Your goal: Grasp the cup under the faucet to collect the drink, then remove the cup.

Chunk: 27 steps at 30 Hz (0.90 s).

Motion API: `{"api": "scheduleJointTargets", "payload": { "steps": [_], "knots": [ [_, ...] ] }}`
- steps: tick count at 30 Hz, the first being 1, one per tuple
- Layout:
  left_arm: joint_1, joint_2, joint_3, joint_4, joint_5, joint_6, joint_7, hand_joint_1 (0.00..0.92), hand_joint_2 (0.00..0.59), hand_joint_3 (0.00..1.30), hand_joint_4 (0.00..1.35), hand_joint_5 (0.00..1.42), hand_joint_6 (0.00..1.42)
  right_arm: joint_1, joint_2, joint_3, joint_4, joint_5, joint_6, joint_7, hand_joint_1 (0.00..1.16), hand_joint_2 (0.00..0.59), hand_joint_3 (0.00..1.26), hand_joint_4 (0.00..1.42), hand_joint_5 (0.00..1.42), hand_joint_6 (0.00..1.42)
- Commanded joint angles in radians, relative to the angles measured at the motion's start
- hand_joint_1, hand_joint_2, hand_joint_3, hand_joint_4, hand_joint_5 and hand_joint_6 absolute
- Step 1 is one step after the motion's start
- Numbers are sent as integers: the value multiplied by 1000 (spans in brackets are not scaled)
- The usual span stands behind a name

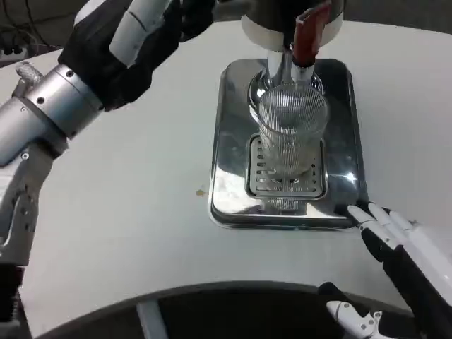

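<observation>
Standing on the slotted metal grate [286, 176] of a shiny rectangular steel drip tray [357, 141] is the clear ribbed glass cup [292, 127], upright and directly below the faucet with the dark red lever [308, 35]. The cup touches neither hand. The tray lies on the white round table [127, 212], a little right of the middle of the picture, and the chrome column of the dispenser [277, 67] rises from the far part of the tray, just behind the cup.

The left hand [152, 32] is raised at the upper left, over the table and near the white body of the dispenser (its black and white fingers point toward the machine). They hold nothing that I can see, but if they are spread or curled I cannot tell, because the top edge cuts them off.

The right hand [399, 244] is at the lower right, its fingertips [364, 212] just beside the near right corner of the tray. Its fingers are stretched out and slightly apart, holding nothing.
</observation>
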Motion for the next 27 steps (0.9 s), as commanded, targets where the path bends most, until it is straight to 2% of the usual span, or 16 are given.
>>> {"api": "scheduleJointTargets", "payload": {
  "steps": [1,11,20,27],
  "knots": [
    [-38,-26,-9,50,29,30,-23,0,128,107,36,181,155,23,-3,3,-21,7,-10,-13,446,396,83,0,0,0],
    [-110,-71,-58,141,101,45,-93,0,128,107,35,180,144,56,-3,-4,-31,24,-13,-36,446,396,83,0,0,0],
    [-157,-102,-60,196,158,10,-97,0,128,146,86,206,140,77,-16,-23,-30,51,-15,-49,446,396,83,0,0,0],
    [-211,-127,-88,261,199,-23,-123,0,128,176,108,219,154,81,-28,-33,-29,67,-11,-59,446,396,83,0,0,0]
  ]
}}
